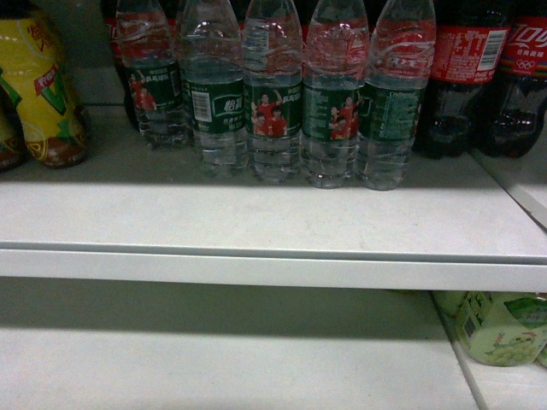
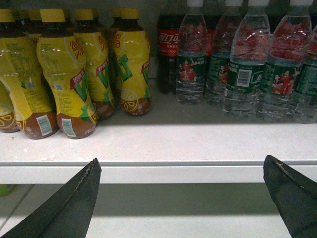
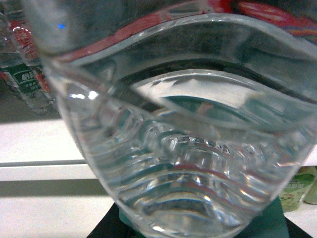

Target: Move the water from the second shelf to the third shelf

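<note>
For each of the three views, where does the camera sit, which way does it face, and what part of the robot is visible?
Head: on the robot, facing the shelf front and the water bottles; no robot part shows.
Left wrist: behind the left gripper, facing the yellow drink bottles; both dark fingers show, spread apart.
Right wrist: pressed close to a clear water bottle; only a dark part shows beneath it.
Shared: the water row and the white shelf.

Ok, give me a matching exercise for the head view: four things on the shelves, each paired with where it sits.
Things:
1. water bottles
2. yellow drink bottle
3. cola bottles
4. pale green pack

Places:
a. lower shelf, far right
b. upper shelf, left end
c. upper shelf, centre
d. upper shelf, right end

Pairs: 1-c, 2-b, 3-d, 4-a
</note>
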Robot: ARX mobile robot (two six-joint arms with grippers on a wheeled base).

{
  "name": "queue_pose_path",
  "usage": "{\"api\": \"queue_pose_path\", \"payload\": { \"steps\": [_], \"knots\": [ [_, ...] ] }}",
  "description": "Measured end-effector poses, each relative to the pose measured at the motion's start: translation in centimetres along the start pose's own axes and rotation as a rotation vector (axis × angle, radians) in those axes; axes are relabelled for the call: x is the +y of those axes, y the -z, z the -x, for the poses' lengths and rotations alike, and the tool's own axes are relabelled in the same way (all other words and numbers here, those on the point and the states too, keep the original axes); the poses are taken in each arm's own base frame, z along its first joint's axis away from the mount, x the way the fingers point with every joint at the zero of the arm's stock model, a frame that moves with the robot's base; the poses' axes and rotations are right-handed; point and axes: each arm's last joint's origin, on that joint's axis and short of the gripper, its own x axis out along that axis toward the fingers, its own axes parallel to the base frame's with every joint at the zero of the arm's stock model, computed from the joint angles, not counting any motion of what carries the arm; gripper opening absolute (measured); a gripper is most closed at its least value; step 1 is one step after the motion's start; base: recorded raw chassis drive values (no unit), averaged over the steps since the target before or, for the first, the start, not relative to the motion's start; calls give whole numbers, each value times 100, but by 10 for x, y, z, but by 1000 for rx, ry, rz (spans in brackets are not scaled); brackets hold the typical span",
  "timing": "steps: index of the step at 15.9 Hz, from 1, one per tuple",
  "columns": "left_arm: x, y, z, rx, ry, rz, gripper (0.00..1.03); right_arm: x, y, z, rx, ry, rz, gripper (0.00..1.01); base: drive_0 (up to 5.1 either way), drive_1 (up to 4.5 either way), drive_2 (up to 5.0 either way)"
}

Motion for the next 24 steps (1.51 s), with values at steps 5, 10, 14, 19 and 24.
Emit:
{"api": "queue_pose_path", "payload": {
  "steps": [5, 10, 14, 19, 24],
  "knots": [
    [0, 0, 0, 0, 0, 0, 98, 0, -1, 1, -11, 4, -1, 36, 0, 0, 0],
    [0, 0, 0, 0, 0, 0, 98, 0, -1, 1, -10, 4, 0, 36, 0, 0, 0],
    [0, 0, 0, 0, 0, 0, 98, 0, -1, 1, -11, 4, -1, 36, 0, 0, 0],
    [0, 0, 0, 0, 0, 0, 98, 0, -1, 1, -11, 4, -1, 36, 0, 0, 0],
    [0, 0, 0, 0, 0, -1, 98, -1, 0, 1, -4, 4, -1, 36, 0, 0, 0]
  ]
}}
